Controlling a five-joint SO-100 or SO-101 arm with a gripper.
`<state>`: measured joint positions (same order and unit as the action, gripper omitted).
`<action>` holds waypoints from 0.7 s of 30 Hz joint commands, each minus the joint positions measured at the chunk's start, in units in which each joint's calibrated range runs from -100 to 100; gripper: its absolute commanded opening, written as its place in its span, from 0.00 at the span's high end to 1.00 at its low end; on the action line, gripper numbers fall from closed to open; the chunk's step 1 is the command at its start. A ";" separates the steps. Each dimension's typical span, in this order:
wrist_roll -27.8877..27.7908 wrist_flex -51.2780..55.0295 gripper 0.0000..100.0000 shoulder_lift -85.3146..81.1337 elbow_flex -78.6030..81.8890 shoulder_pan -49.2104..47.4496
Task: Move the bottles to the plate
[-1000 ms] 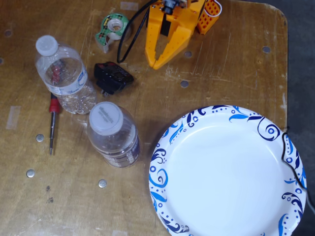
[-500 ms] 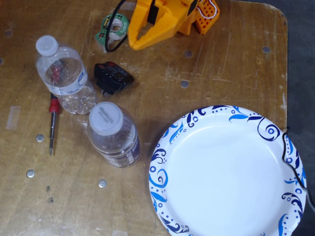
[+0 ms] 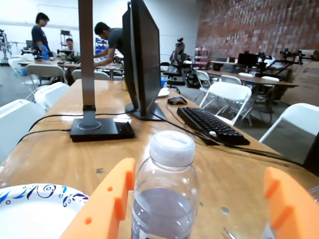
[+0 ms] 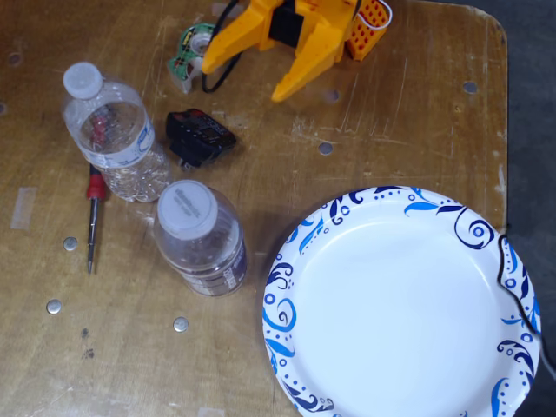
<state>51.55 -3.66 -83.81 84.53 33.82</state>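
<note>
The wider bottle (image 4: 200, 236) with a purple label stands upright with its white cap on, left of the plate (image 4: 400, 304) in the fixed view. The slimmer bottle (image 4: 113, 135) with a white-blue label stands up-left of it. My orange gripper (image 4: 245, 80) is open and empty at the top of that view, apart from both bottles. In the wrist view the wider bottle (image 3: 165, 199) shows between the two spread orange fingers (image 3: 107, 204) of the gripper (image 3: 199, 172). The plate's blue-patterned rim (image 3: 35, 191) lies at lower left.
A black plug adapter (image 4: 200, 137), a red-handled screwdriver (image 4: 91, 217) and a small green part (image 4: 187, 52) lie near the bottles. A black cable (image 4: 512, 287) crosses the plate's right rim. Farther along the table are a monitor (image 3: 142, 59), a keyboard (image 3: 212, 124) and a lamp base (image 3: 99, 129).
</note>
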 commanded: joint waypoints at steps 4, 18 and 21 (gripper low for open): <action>0.15 -0.52 0.63 17.70 -13.81 -2.39; 1.35 -10.35 0.60 44.77 -27.42 -0.23; 1.35 -13.31 0.60 47.38 -27.60 -0.23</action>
<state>52.64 -14.04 -37.58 60.16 33.82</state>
